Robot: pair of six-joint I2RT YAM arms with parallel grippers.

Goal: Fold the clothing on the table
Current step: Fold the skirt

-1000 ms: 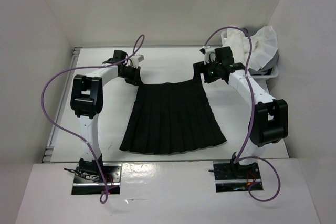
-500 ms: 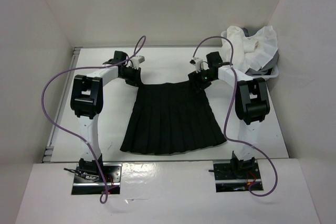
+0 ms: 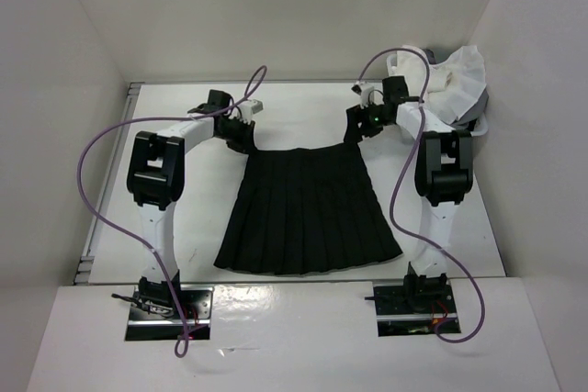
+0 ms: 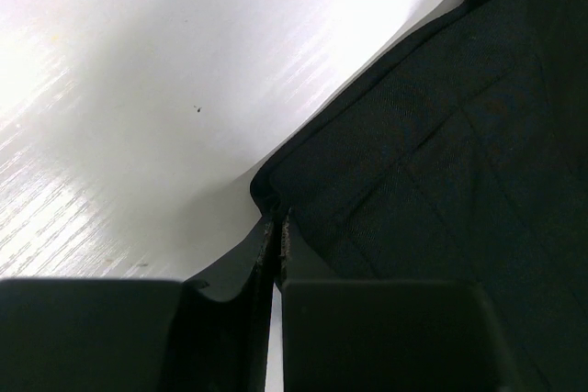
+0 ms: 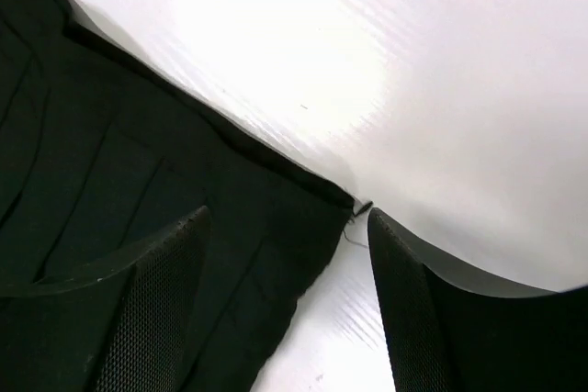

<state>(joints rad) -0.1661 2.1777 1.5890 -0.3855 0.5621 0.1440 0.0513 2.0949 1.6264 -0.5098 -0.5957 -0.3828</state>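
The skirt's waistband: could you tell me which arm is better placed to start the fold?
Likely left: the left hand is shut on the skirt's waistband corner, while the right hand stands open astride the other corner, not yet gripping.

Overhead view: bright, even light from above, with no harsh glare. The white bench point(image 3: 303, 107) is evenly lit, with short soft shadows under the arms. The black skirt point(image 3: 308, 208) reads as a dark shape, its pleats only faint.

Left wrist view: glare washes out the bench, with a soft grey shadow across the middle. The left pincer point(image 4: 276, 227) is dark and blurred.

Right wrist view: a blown-out bright patch on the bench. The right pincer point(image 5: 285, 218) is out of focus.
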